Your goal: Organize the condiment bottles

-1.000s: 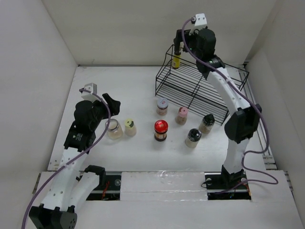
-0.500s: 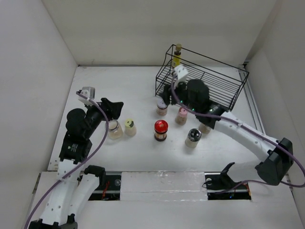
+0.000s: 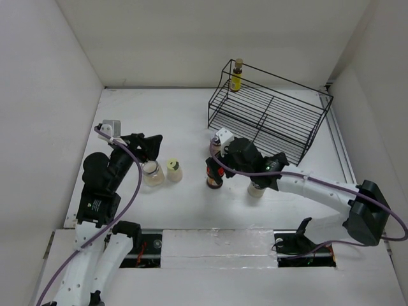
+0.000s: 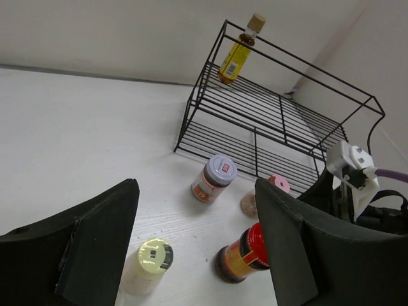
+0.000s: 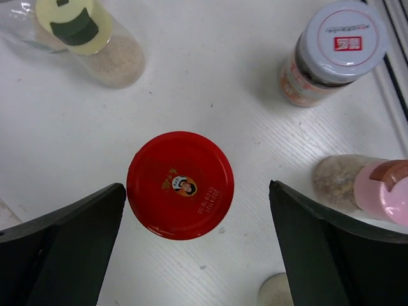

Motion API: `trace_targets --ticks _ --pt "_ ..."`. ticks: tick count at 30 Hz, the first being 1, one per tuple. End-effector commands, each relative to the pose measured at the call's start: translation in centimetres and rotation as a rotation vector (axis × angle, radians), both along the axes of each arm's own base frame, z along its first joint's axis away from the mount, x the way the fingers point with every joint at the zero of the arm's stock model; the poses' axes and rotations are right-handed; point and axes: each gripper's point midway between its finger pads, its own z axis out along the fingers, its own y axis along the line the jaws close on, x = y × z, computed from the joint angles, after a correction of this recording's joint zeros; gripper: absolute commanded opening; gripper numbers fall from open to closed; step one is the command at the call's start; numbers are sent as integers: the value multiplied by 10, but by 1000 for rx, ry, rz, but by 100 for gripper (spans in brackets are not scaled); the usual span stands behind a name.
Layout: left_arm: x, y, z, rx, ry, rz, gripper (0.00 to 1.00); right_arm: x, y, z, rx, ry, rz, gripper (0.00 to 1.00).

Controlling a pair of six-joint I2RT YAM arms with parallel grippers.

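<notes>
A red-capped jar (image 5: 180, 185) stands on the table, and my right gripper (image 5: 196, 194) is open directly above it, one finger on each side, not touching. In the top view the right gripper (image 3: 215, 167) covers the red-capped jar (image 3: 214, 180). Around it stand a pale-yellow-capped bottle (image 5: 83, 32), a bluish-white-capped jar (image 5: 338, 44) and a pink-capped bottle (image 5: 382, 191). A brown-capped bottle (image 3: 237, 74) stands at the left end of the black wire rack (image 3: 280, 118). My left gripper (image 3: 148, 144) is open and empty above a clear jar (image 3: 153, 173).
The yellow-capped bottle (image 3: 173, 168) stands right of the clear jar. A pale bottle (image 3: 257, 189) shows partly under the right forearm. White walls close in the table on the left, back and right. The left wrist view shows the rack (image 4: 280, 115) and the right wrist's camera (image 4: 350, 172).
My right arm has come down from the rack's left end to above the red-capped jar, leaving the brown-capped bottle on the rack. My left gripper has shifted slightly.
</notes>
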Motion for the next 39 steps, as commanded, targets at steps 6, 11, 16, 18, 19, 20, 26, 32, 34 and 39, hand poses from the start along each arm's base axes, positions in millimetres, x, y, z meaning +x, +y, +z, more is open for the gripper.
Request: trace_targets --ticks 6,11,16,18,19,20,26,32,34,39 --pt "5 4 8 -2 -26 26 70 2 21 -4 17 14 33 100" --pt "5 4 8 -2 -26 26 70 6 28 -12 7 19 45 100" --pt "5 4 8 -2 -26 26 70 15 31 -16 19 -13 18 74" --pt "5 4 8 -2 -26 26 70 16 32 -3 54 -31 14 66" --pt "5 4 8 -2 -26 26 70 15 32 4 77 -48 14 63" --pt "5 4 8 -2 -26 26 70 15 32 15 103 -68 14 60" --pt "6 2 6 0 -17 17 70 35 11 151 282 -317 -49 58" --pt "5 0 6 0 -18 7 70 88 -44 282 402 -552 -185 58" --pt "4 -1 6 0 -18 -3 70 109 -73 324 436 -630 -249 59" --pt "5 -3 1 4 0 -12 70 184 -114 354 391 -684 -370 59"
